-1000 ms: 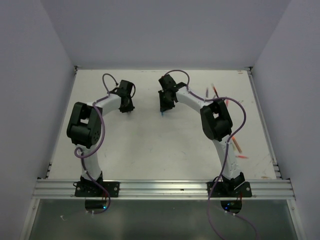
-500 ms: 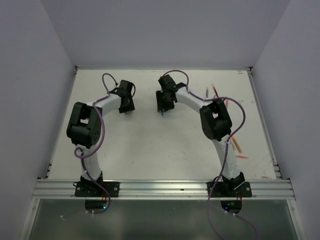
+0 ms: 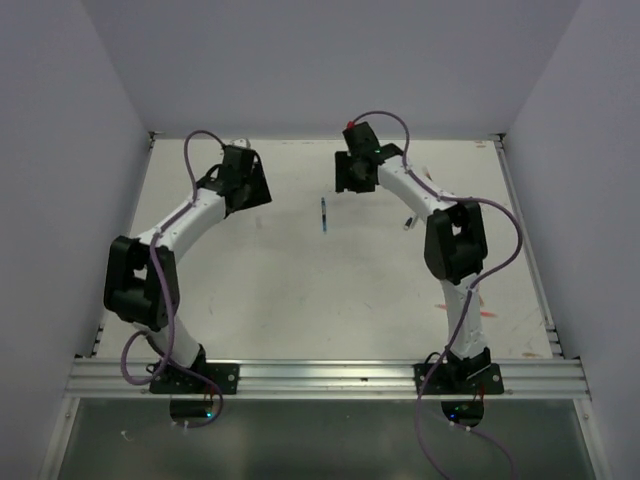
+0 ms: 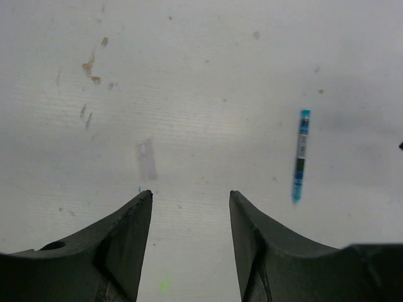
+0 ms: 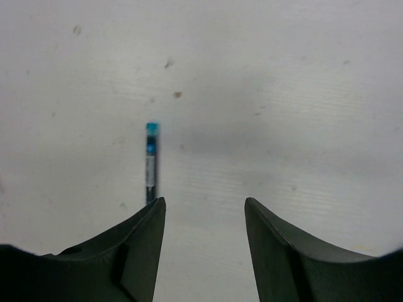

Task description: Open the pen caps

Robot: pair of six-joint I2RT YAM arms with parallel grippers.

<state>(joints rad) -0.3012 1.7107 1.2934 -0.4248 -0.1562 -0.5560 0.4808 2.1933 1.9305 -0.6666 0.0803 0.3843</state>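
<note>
Nearest, beside the right arm's lower link, thin orange pens [image 3: 480, 313] lie on the matte white table [image 3: 300, 300], too small to detail. Farther out, mid-table, the teal pen [image 3: 324, 214] lies flat between the two grippers, touching neither. It is a slim straight plastic stick with a bright teal end, a dark middle and a white label band whose print cannot be read. The left gripper [image 4: 190, 195] gapes, with nothing between its smooth, dark, tapering fingers. Just beyond them lies a short clear tube [image 4: 147, 160], blurred. The right gripper [image 5: 204, 201] is likewise spread and empty, one finger hiding the pen's lower end. Brownish specks [image 4: 91, 64] mark the tabletop.
</note>
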